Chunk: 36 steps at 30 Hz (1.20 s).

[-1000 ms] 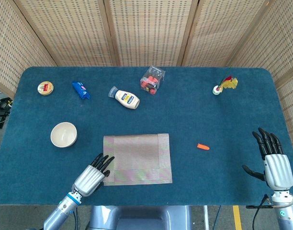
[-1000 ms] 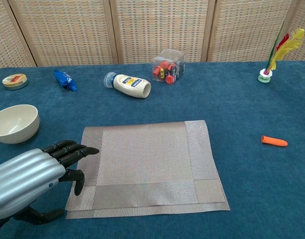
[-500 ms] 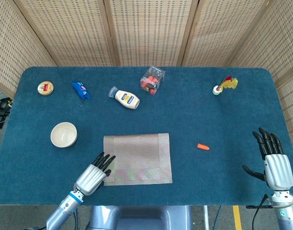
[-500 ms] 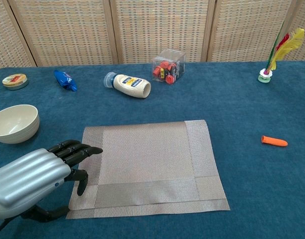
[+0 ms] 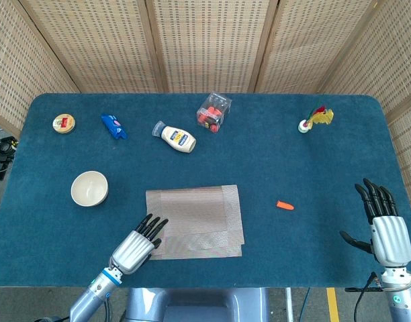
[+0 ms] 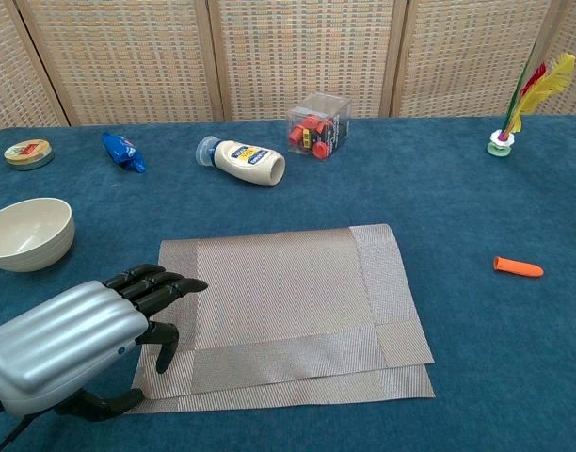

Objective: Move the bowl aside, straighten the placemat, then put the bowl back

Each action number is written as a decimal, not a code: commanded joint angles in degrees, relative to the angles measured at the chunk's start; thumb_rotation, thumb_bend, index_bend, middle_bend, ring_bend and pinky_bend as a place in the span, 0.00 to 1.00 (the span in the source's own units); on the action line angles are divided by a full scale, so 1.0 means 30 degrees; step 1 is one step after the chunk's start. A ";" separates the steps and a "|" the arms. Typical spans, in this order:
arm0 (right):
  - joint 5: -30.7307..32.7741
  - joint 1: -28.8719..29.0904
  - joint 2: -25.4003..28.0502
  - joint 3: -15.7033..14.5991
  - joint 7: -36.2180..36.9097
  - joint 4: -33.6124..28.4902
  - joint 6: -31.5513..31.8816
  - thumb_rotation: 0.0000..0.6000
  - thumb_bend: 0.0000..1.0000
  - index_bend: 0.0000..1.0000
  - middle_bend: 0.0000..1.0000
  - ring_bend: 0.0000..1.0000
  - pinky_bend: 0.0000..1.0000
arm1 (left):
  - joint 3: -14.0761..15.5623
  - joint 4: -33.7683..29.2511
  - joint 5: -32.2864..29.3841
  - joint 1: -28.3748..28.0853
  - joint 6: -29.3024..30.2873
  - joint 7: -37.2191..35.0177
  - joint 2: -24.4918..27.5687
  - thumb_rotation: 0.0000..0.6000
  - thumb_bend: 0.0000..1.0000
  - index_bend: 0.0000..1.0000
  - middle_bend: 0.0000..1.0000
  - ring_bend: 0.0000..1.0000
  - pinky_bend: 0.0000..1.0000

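Placemat half-straightened, bowl waiting off to the left

Placemat (image 6: 288,306) lies in the middle of the table (image 5: 313,154), near its front edge, and it looks doubled: a second layer pokes out along the front edge and the right front corner, so the edges do not line up. The bowl (image 6: 26,233) stands upright well off to the left of it, apart from the mat, so I judge the moving-aside part done and the straightening in hand.

My left hand (image 6: 76,339) lies at the mat's left front corner, fingers (image 6: 161,282) stretched out and a little apart, tips over the left border, thumb pointing right at the near edge. I hold nothing; whether the tips actually press the weave, I cannot tell. My right hand (image 5: 380,225) hovers well to the right, fingers spread, holding nothing.

To do this well I would press flat with the fingertips, not claw, since a woven mat will likely bunch if dragged from one corner. Sliding the top layer until its front edge covers the lower one, and both run parallel to the table's edge, seems the aim. My right hand could pin the far right side so the whole thing does not swivel. The orange piece (image 5: 284,205) to the right is clear of the mat.
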 commanded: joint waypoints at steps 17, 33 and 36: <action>-0.0150 0.0015 0.0063 -0.0070 0.0301 -0.0070 -0.0006 1.00 0.10 0.05 0.00 0.00 0.00 | 0.0072 0.0074 -0.0239 -0.0121 -0.0243 -0.0062 -0.0199 1.00 0.45 0.53 0.00 0.00 0.00; -0.0183 -0.0013 0.0111 -0.0074 0.0387 -0.0126 0.0062 1.00 0.10 0.05 0.00 0.00 0.00 | -0.0082 -0.0374 -0.0267 -0.0226 -0.0008 -0.0070 0.0188 1.00 0.50 0.58 0.00 0.00 0.00; -0.0250 -0.0028 0.0132 -0.0099 0.0401 -0.0150 0.0110 1.00 0.10 0.05 0.00 0.00 0.00 | -0.0138 -0.0561 -0.0350 -0.0267 -0.0045 -0.0032 0.0353 1.00 0.51 0.58 0.00 0.00 0.00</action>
